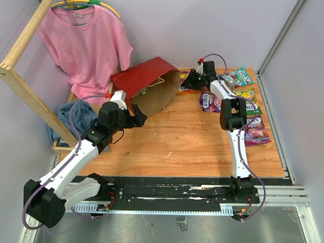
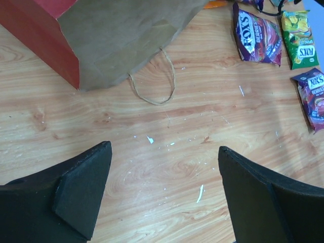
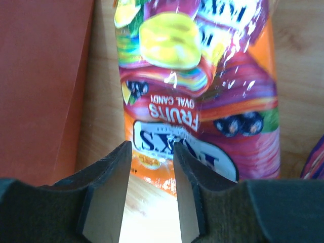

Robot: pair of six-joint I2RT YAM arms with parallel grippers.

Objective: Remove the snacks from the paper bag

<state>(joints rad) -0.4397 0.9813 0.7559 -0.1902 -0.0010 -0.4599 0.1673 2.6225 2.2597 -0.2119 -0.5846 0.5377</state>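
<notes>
The dark red paper bag [image 1: 147,76] lies on its side at the back of the table, brown mouth toward the front; it also shows in the left wrist view [image 2: 116,35] and the right wrist view [image 3: 40,76]. My left gripper [image 1: 139,119] is open and empty over bare wood just in front of the bag's mouth [image 2: 164,152]. My right gripper [image 1: 195,80] is narrowly open [image 3: 152,152], its tips at the near edge of an orange Fox's packet [image 3: 202,101] lying beside the bag. Purple [image 2: 255,40] and green [image 2: 298,40] Fox's packets lie on the table.
More candy packets lie at the back right [image 1: 238,77] and right [image 1: 255,130]. A pink T-shirt [image 1: 83,45] hangs at the back left over a blue cloth [image 1: 76,116] and a wooden frame [image 1: 30,96]. The bag's loop handle [image 2: 162,96] lies on the wood.
</notes>
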